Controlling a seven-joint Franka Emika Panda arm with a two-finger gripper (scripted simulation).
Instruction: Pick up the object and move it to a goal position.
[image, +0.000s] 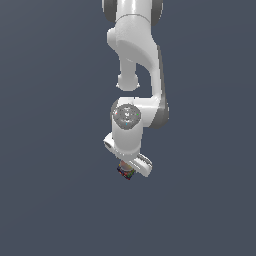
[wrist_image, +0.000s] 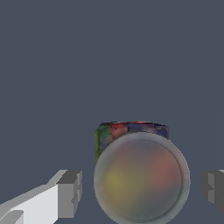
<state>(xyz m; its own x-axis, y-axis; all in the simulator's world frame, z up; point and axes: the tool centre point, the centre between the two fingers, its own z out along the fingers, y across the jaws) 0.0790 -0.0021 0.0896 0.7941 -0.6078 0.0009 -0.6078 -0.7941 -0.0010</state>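
Observation:
The object (wrist_image: 141, 175) is a small cube of red, blue and green squares with a greyish, bowl-like round top. In the wrist view it sits between my two fingers, one grey pad (wrist_image: 70, 192) on one side and the other pad (wrist_image: 213, 187) on the opposite side. A narrow gap shows between each pad and the object, so my gripper (wrist_image: 142, 190) is open around it. In the exterior view only a corner of the object (image: 125, 171) peeks out below the white hand, where the gripper (image: 130, 172) reaches straight down over it.
A plain dark grey-blue surface fills both views. The white arm (image: 134, 60) comes down from the top of the exterior view and folds at its elbow above the hand.

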